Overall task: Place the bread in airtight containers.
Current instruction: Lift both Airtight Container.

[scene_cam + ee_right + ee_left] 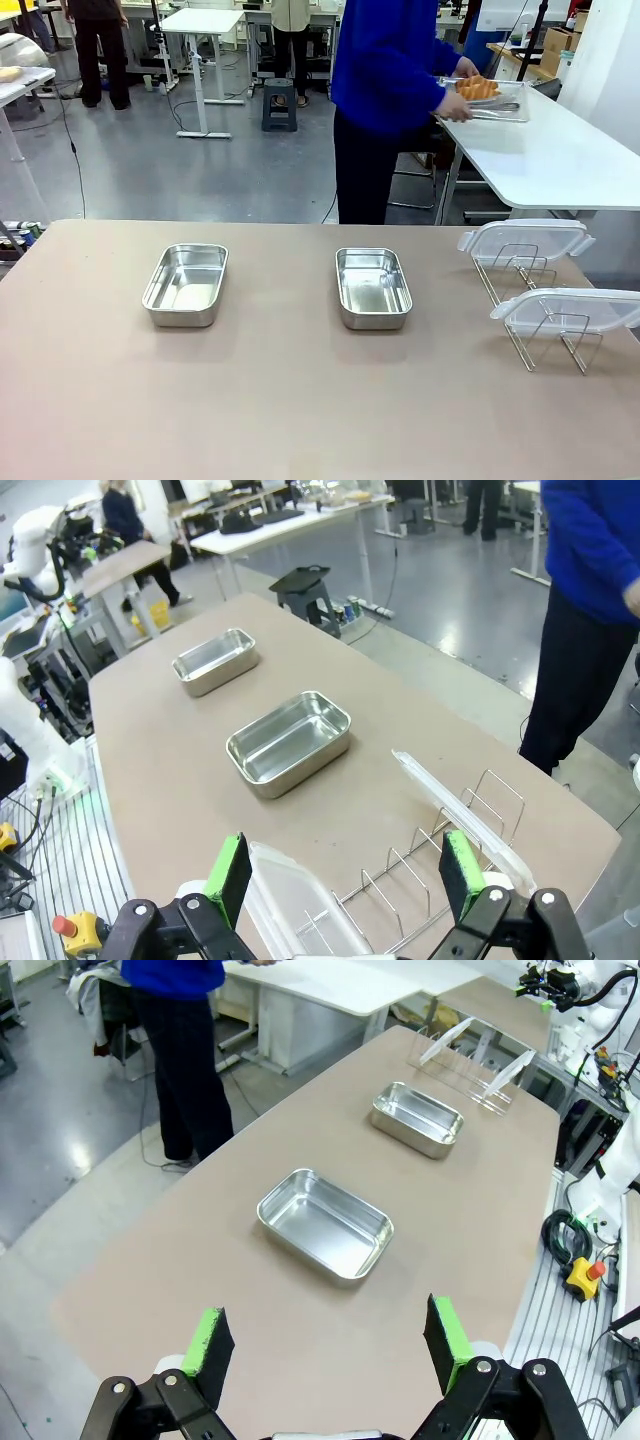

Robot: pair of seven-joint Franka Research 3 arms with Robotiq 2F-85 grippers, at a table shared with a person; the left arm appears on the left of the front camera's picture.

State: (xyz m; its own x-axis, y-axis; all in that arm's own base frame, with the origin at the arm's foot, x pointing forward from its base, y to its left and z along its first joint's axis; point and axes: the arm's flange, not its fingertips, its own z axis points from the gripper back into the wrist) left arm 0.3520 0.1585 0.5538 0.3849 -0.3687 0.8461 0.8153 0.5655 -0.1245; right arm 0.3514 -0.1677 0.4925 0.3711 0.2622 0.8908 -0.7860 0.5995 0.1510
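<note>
Left tub (185,285), right tub (373,288) — well apart; hand (455,104) beside croissants (478,88).

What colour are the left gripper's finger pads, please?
Bright green; the pads show best in the left wrist view.

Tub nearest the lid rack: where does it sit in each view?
Front: the tub at table centre, the right-hand one of two.
Left wrist: upper right, the farther one.
Right wrist: centre, the nearer one.
Landmark: the lid rack stands on its side away from the other tub in all three.
</note>
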